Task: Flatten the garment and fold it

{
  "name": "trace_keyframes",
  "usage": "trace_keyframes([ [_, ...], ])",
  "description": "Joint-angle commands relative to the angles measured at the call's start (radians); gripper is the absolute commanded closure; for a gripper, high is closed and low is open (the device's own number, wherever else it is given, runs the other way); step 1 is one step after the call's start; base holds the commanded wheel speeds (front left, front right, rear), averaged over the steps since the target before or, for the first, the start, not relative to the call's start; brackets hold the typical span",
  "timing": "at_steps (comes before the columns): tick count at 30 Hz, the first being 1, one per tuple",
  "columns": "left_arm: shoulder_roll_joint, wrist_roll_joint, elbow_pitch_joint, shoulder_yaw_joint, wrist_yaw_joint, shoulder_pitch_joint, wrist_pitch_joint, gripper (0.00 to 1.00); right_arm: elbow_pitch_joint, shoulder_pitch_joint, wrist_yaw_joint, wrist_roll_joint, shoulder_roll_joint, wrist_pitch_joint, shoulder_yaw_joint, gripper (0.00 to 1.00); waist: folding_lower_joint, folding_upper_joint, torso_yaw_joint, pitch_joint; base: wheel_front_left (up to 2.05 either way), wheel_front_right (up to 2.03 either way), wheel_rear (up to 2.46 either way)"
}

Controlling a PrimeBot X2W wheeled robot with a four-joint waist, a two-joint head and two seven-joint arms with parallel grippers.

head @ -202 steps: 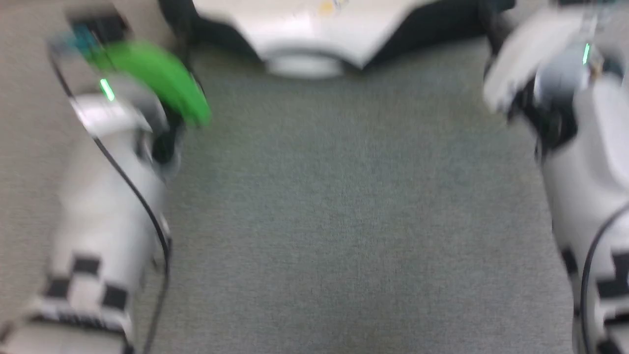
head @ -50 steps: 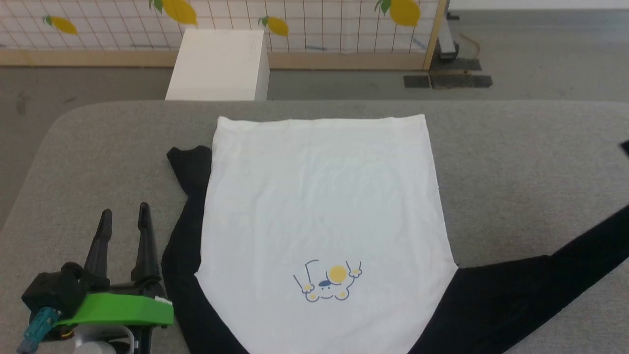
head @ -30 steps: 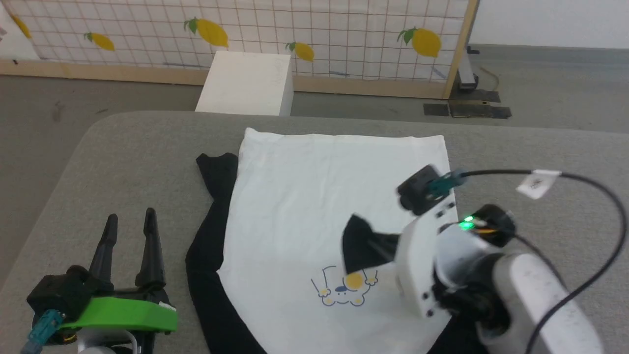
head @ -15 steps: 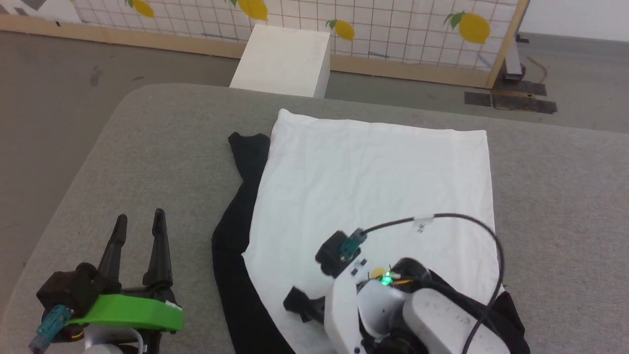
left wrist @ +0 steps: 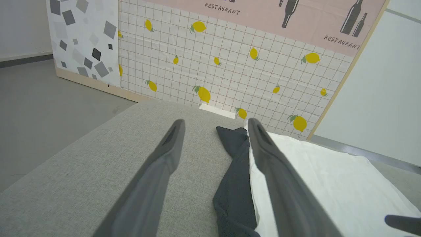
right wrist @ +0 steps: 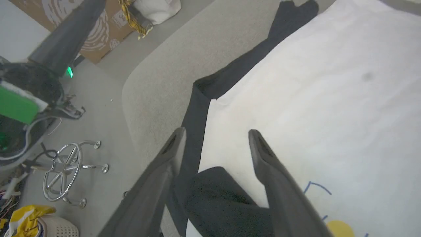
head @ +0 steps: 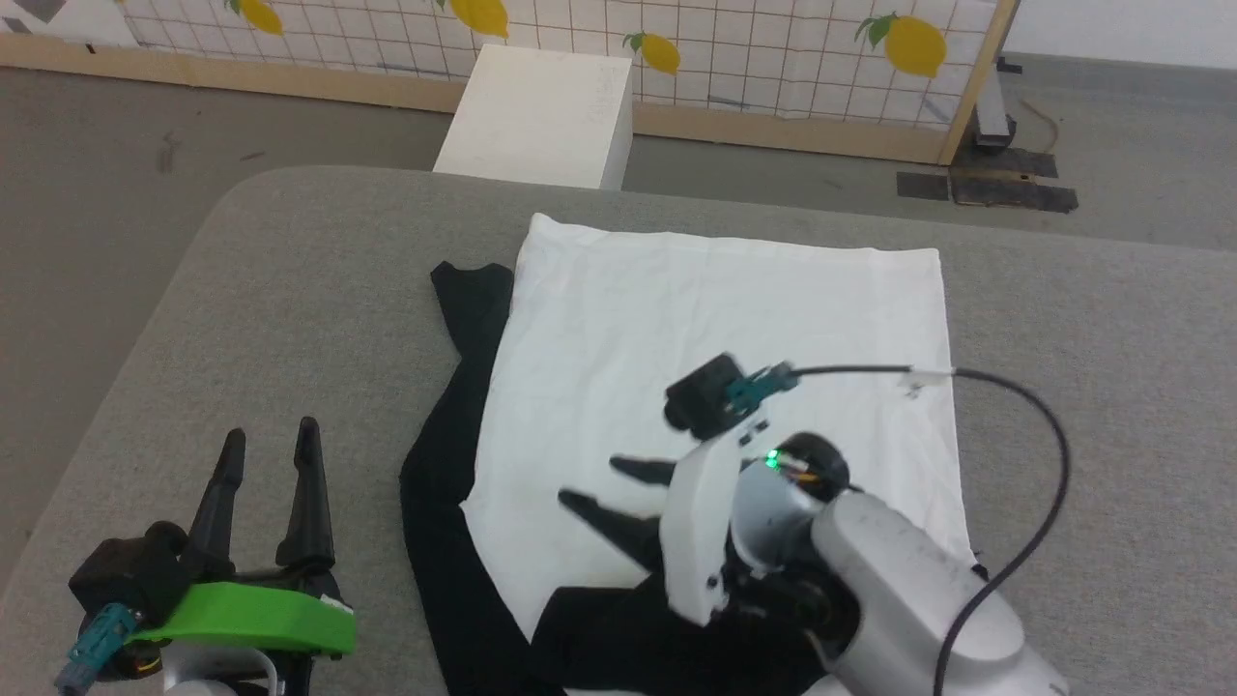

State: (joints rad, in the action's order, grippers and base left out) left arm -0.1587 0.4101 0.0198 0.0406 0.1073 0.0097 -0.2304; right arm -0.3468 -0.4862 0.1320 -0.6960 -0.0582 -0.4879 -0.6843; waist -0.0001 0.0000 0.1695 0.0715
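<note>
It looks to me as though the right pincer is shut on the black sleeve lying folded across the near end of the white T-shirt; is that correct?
Not quite. The right pincer is open, its fingers spread with nothing gripped, as the right wrist view shows. The black sleeve does lie folded across the near end of the white T-shirt.
</note>
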Motion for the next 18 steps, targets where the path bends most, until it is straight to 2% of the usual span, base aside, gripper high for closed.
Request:
trace_keyframes([
  [1, -0.008, 0.005, 0.0, 0.001, -0.006, 0.0, -0.001, 0.0, 0.015, -0.017, -0.001, -0.007, -0.007, 0.03, 0.041, 0.0, 0.0001, 0.0, -0.017, -0.011, 0.0, 0.0, 0.0],
  [6, -0.007, 0.008, -0.003, 0.001, -0.014, 0.014, 0.001, 0.0, 0.07, -0.004, -0.001, 0.032, -0.035, 0.138, 0.284, 0.0, 0.0001, 0.0, -0.046, -0.027, 0.0, 0.0, 0.0],
  [8, -0.007, 0.01, -0.005, 0.003, -0.019, 0.02, 0.002, 0.0, 0.101, 0.021, -0.001, 0.068, -0.046, 0.169, 0.41, 0.0, 0.0001, 0.0, -0.06, -0.032, 0.0, 0.0, 0.0],
  [14, -0.007, 0.018, -0.01, 0.004, -0.028, 0.029, 0.01, 0.0, 0.213, 0.145, -0.001, 0.166, -0.038, 0.152, 0.717, 0.0, 0.0001, 0.0, -0.095, -0.034, 0.0, 0.0, 0.0],
  [18, -0.01, 0.036, -0.007, 0.0, -0.024, 0.014, 0.027, 0.0, 0.293, 0.22, -0.001, 0.219, -0.015, 0.104, 0.832, 0.0, 0.0001, 0.0, -0.118, -0.016, 0.0, 0.0, 0.0],
])
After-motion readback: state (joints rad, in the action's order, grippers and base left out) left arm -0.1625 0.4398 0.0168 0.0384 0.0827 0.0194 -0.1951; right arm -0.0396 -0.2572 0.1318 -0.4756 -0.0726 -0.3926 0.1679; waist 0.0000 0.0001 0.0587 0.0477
